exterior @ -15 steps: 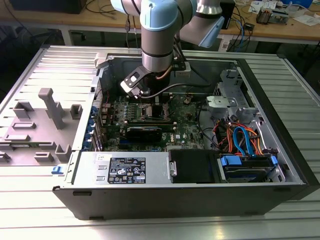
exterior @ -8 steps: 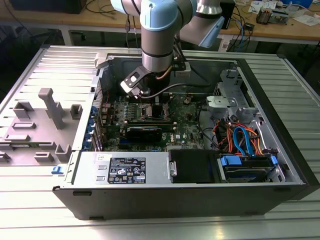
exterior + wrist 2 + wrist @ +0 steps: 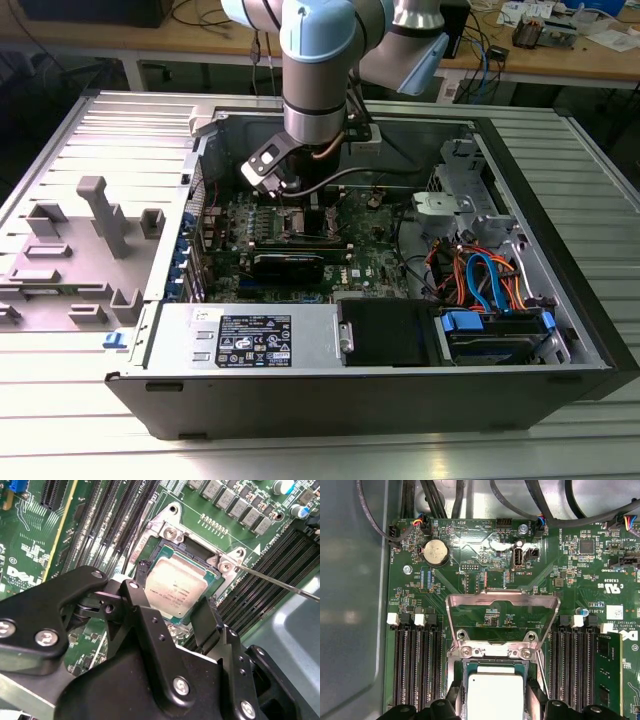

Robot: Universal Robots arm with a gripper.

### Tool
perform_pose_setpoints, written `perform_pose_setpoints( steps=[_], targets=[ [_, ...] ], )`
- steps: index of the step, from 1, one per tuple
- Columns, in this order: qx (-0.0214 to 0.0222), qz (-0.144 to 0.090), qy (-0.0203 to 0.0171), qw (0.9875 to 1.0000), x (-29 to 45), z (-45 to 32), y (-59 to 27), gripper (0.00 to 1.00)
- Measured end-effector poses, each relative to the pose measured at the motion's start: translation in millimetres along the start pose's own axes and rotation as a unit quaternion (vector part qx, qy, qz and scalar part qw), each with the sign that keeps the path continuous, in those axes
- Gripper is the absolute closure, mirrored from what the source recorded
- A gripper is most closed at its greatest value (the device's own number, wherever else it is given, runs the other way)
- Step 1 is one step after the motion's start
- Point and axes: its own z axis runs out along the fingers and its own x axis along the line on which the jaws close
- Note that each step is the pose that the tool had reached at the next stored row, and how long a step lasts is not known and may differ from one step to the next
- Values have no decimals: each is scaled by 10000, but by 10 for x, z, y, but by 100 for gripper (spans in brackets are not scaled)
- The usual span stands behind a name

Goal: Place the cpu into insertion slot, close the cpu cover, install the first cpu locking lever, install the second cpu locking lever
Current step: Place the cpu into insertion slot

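Note:
The cpu, a small square chip with a silvery top, lies in or just over the open socket on the green motherboard. My gripper straddles it, one black finger beside each of two opposite edges, but it is still part open, not shut on the chip. In the second wrist view the cpu sits between the same fingertips. The cpu cover, a thin metal frame, stands swung up off the socket on its far side. A thin locking lever sticks out free beside the socket. In the exterior view my gripper is low inside the case.
Rows of memory slots flank the socket on both sides. A black graphics card lies just in front of the socket. The power supply and drive bay with cables fill the case's near side. Grey fixtures stand on the exterior view's left.

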Motion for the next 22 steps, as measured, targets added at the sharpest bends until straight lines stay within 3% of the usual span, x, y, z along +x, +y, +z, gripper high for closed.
perform_pose_setpoints(
  steps=[13,18,20,21,22],
  targets=[
    [5,0,-3,10000,1,-89,3,39],
    [9,-1,-3,10000,1,-118,7,71],
    [11,0,-4,10000,1,-123,8,76],
    [12,0,-4,10000,1,-123,9,89],
    [12,0,-4,10000,1,-123,9,89]
  ],
)
